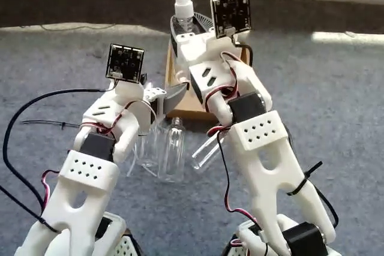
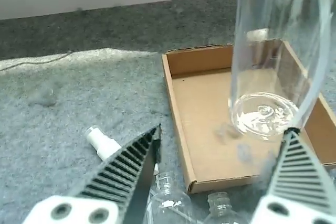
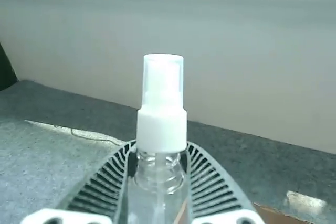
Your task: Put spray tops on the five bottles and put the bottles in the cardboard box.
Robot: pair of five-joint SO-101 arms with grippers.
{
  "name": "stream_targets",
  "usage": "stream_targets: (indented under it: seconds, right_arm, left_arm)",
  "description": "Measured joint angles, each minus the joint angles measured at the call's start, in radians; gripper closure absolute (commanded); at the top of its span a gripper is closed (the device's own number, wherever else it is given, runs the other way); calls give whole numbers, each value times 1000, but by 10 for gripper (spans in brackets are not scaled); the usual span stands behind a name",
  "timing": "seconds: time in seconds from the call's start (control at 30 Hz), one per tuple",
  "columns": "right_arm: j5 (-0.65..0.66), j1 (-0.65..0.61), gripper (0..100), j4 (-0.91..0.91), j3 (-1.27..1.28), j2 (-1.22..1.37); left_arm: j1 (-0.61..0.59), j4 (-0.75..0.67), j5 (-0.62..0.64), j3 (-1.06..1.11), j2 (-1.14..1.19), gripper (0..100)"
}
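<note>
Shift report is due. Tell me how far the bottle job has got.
Done: one clear plastic bottle wears its white spray top. In hand: the right claw holds it above the brown cardboard box, whose visible floor is bare. Left: uncapped clear bottles lie on the grey carpet, a loose white spray top lies nearby.

White spray top (image 3: 161, 114), clear bottle (image 3: 157, 177), brown box (image 2: 199, 61).

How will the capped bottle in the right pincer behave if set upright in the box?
The bottle looks empty, so probably light. Tall, narrow, with the spray top up high, it may tip in the box. Its smooth round wall could slip in the right pincer.
</note>
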Motion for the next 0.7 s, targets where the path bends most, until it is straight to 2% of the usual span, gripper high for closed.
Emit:
stream_targets:
  seconds: [0.27, 0.57, 0.7]
  right_arm:
    - [0, 0, 994, -34, 0, 41]
    - [0, 63, 994, -457, 0, 319]
    - [0, 71, 994, -649, 0, 433]
  left_arm:
    - [-14, -6, -2, 0, 52, 678]
    - [-74, 80, -2, 120, -153, 678]
    - [-170, 114, -2, 201, -261, 678]
